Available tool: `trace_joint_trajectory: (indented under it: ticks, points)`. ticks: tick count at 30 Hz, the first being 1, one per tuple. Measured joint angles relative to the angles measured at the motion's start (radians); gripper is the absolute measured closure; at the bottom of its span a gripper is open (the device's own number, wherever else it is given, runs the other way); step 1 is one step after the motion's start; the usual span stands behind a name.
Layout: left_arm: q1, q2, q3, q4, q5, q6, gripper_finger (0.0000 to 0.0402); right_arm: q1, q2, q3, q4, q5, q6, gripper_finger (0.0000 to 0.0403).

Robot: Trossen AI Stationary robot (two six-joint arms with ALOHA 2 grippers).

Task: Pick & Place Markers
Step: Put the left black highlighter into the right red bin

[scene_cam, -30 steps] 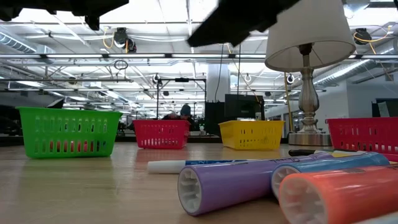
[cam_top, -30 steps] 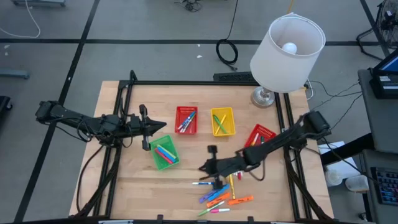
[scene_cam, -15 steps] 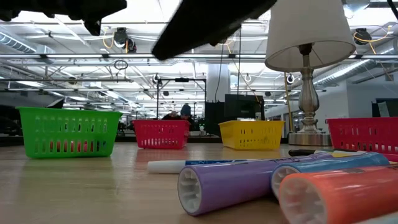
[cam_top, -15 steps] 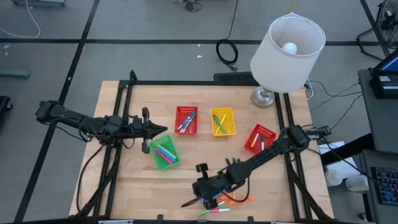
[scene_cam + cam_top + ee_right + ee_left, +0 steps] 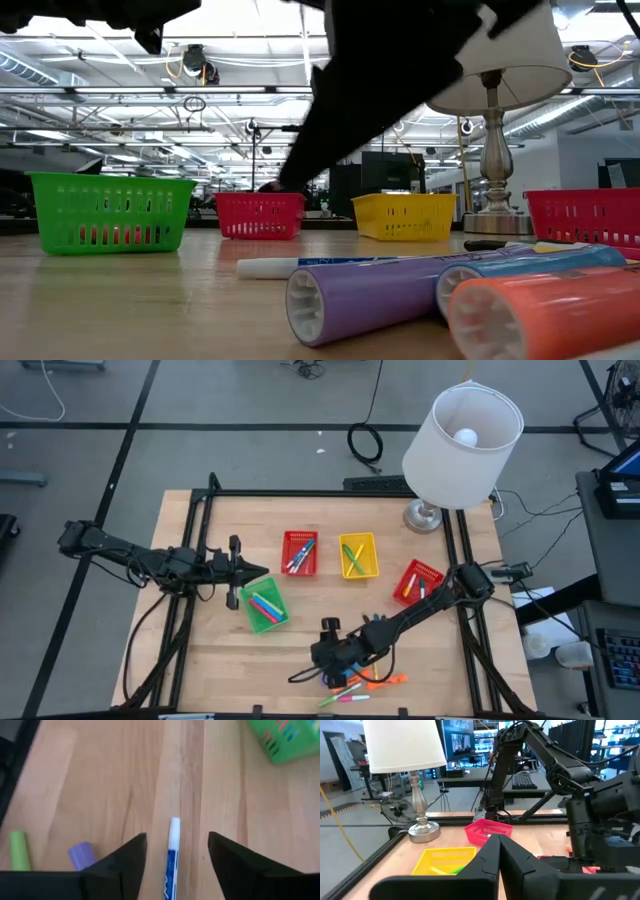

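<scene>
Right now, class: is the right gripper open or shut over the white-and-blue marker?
Open. In the right wrist view the right gripper has its two dark fingers spread apart, with the white-and-blue marker lying on the table between them, not yet gripped.

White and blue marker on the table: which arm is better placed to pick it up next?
The right. Its open gripper hangs over the white and blue marker, one finger on each side. The left gripper, shut, waits by the green basket.

We get bright, even light from the ceiling strips [image 5: 300,90] in the low view, and the lamp [image 5: 462,432] bulb shows white from above. Shadows on the table [image 5: 300,650] are soft. In the low view the arm is a black backlit silhouette, and the nearest markers [image 5: 400,290] look blurry.
</scene>
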Motion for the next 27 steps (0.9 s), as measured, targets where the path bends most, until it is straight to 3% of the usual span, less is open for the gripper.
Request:
trace_joint_trajectory:
  ticks: [6,12,21,27]
  points:
    - [0.000,0.000,0.000,0.015,-0.007,0.003,0.0396,0.001,0.000,-0.016,0.002,0.007,-0.001,0.0184]
    - [0.000,0.000,0.000,0.014,-0.010,0.003,0.0396,0.008,-0.075,-0.017,-0.055,0.131,0.021,0.0195]
    - [0.000,0.000,0.000,-0.009,-0.010,-0.002,0.0396,0.104,-0.223,-0.017,-0.521,0.339,0.442,0.0209]
    - [0.000,0.000,0.000,0.004,-0.010,-0.007,0.0396,0.101,-0.212,-0.018,-0.652,0.311,0.666,0.0223]
